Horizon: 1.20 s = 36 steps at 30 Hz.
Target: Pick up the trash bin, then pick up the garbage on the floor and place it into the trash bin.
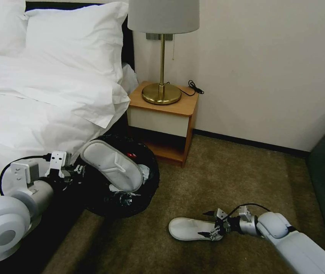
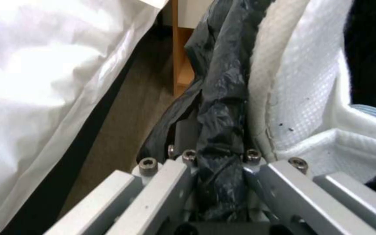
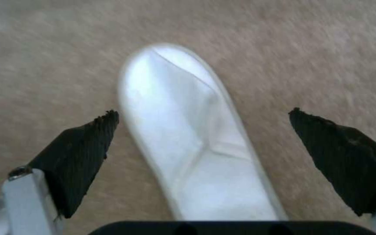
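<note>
Your left claw (image 1: 79, 170) is pinching the black bag rim of the trash bin (image 1: 147, 190), held up beside the bed, with one white slipper (image 1: 112, 165) inside. Your right claw (image 1: 208, 224) is spread wide around the other slipper (image 1: 189, 229) on the carpet.

I see one slipper (image 1: 112, 165) in the trash bin (image 1: 147, 198), beside the bed (image 1: 25, 114). Another slipper (image 1: 189, 229) lies on the carpet (image 1: 227, 175), right of the bin.

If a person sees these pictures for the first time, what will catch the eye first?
A white slipper sticks out of the black-lined trash bin, whose rim the left gripper clamps beside the bed. On the carpet, the open right gripper straddles a second slipper.
</note>
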Tool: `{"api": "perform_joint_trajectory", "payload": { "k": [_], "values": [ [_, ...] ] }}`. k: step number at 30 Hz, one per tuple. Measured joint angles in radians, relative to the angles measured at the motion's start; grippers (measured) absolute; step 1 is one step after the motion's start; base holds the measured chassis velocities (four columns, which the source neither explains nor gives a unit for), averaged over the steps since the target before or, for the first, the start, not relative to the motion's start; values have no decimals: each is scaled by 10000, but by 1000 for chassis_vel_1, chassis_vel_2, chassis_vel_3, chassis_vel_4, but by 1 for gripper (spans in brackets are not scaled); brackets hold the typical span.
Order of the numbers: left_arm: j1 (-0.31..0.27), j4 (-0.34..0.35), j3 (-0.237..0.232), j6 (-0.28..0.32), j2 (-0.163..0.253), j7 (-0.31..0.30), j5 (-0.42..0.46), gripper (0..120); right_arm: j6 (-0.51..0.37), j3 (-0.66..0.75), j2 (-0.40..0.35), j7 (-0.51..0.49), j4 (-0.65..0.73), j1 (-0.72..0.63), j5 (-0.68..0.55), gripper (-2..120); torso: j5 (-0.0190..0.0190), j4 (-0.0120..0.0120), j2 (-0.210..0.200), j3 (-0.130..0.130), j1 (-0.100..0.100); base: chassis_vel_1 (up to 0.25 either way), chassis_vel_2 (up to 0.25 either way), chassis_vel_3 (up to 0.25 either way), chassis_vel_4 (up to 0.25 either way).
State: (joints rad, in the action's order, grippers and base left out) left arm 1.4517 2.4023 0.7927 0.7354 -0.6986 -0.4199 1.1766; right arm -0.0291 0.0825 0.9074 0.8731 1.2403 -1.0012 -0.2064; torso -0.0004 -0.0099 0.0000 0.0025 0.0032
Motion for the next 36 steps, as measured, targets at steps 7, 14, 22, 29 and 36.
{"api": "perform_joint_trajectory", "payload": {
  "k": [7, 14, 22, 29, 36],
  "values": [
    [-110, -88, -2, 0, 88, -56, 157, 2, 358, -342, 358, -65, -1058, 526, 248, 100, 3, -1, 0, 0, 0, 0, 0, 0, 0],
    [-144, -195, -70, 0, -4, 4, 128, 2, 412, -577, 633, -189, -1425, 672, 388, 99, 3, 0, 0, 0, 0, 0, 0, 0, 0],
    [-226, -272, -55, 0, 7, 133, 223, 2, 507, -810, 971, -340, -1816, 1023, 581, 98, 4, 0, 0, 0, 0, 0, 0, 0, 0],
    [-325, -302, -55, 0, -2, 293, 309, 2, 600, -1073, 1335, -507, -2137, 1301, 685, 82, 5, 0, 0, 0, 0, 0, 0, 0, 0],
    [-297, -318, -10, 1, -9, 296, 313, 2, 465, -1234, 1469, -738, -2017, 1366, 704, 61, 3, -1, 0, 0, 0, 0, 0, 0, 0]
  ]
}}
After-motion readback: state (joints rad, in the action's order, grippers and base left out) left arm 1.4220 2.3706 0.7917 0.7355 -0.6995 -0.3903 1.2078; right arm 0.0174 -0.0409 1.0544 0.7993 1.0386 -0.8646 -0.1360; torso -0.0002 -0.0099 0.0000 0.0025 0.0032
